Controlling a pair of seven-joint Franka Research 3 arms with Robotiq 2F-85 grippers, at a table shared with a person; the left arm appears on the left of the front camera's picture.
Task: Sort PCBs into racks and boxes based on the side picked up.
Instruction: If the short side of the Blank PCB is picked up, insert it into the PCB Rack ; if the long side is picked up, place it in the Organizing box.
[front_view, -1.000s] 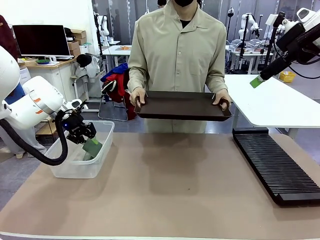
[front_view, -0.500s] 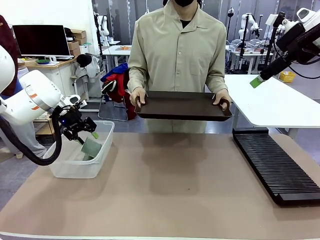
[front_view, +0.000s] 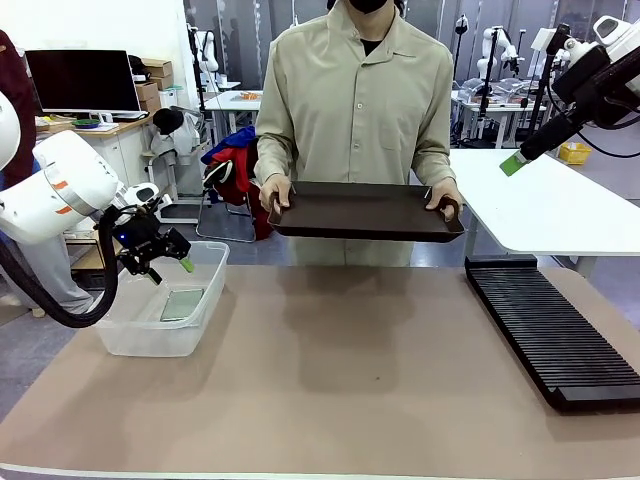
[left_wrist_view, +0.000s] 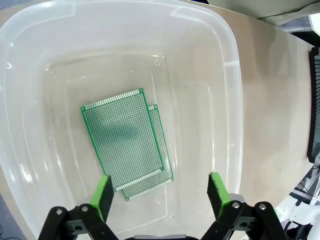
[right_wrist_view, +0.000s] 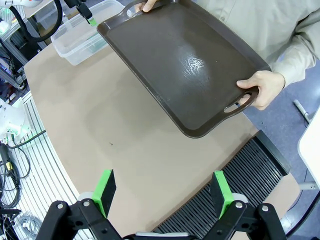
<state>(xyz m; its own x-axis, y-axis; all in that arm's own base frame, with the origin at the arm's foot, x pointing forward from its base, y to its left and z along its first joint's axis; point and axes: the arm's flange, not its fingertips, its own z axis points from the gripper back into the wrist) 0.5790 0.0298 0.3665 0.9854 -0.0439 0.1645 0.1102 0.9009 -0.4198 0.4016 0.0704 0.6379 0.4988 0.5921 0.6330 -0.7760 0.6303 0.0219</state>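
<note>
PCBs, two thin, stiff, light boards, lie flat and overlapped on the floor of the clear box. Left gripper hovers above the box, jaws wide and empty. Flat boards probably need lifting by an edge.

A tan table carries box and rack.

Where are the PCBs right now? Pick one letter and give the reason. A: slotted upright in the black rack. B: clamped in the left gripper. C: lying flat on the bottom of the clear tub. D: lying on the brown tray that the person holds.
C: two green PCBs lie overlapped on the floor of the clear tub, while the left gripper hangs open and empty above them.
</note>
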